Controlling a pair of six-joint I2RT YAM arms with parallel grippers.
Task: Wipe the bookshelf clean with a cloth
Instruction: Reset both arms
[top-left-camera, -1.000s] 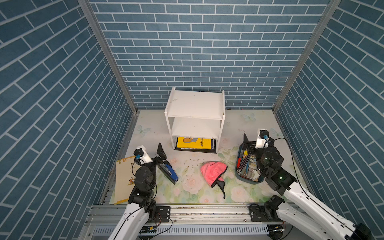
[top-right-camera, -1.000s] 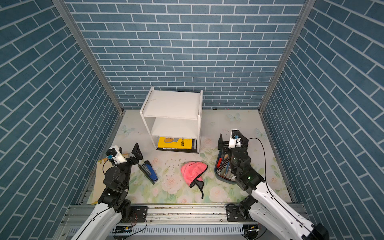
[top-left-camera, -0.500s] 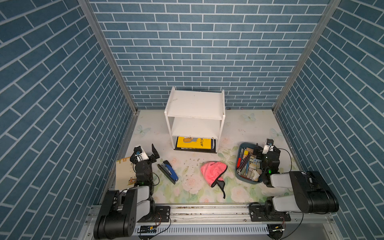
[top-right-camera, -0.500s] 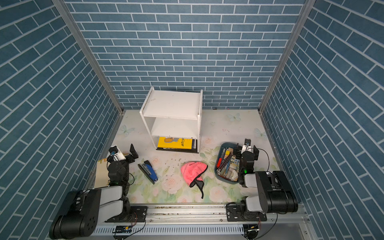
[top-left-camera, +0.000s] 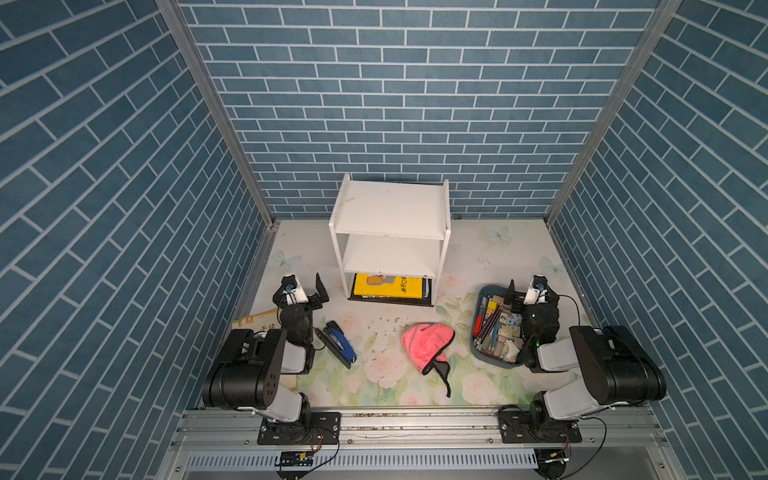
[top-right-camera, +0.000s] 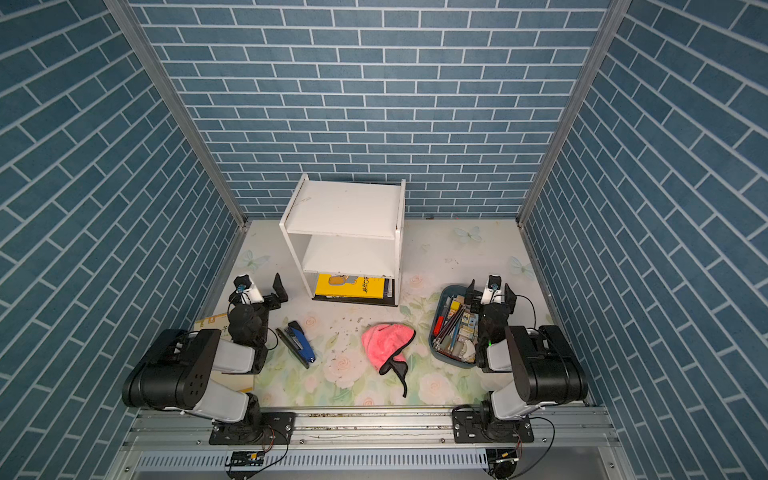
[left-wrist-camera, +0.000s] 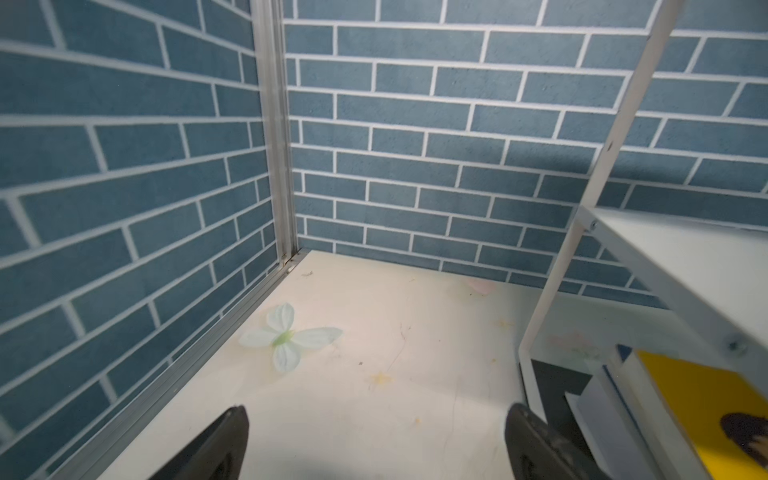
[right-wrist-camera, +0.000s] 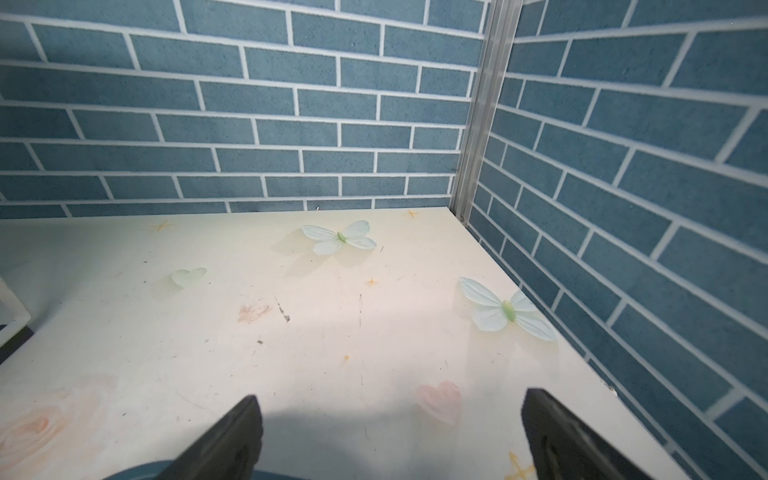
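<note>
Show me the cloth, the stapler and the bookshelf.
pink cloth (top-left-camera: 424, 343), in a top view, fluffy middle.
blue stapler (top-left-camera: 343, 344), in a top view, blue body.
bookshelf (top-left-camera: 390, 208), in a top view, top board.

Tool (left-wrist-camera: 376, 411) fingers spread, bookshelf (left-wrist-camera: 685, 266) alongside, yellow book (left-wrist-camera: 702, 395) beneath

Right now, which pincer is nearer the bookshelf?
Left. The left pincer sits just beside the bookshelf, off its front corner; the right pincer is farther out, at the far edge of the bin.

black-jointed arms (top-left-camera: 245, 368) with pale grey links (top-left-camera: 293, 358) and thin black cables (top-left-camera: 576, 309).
</note>
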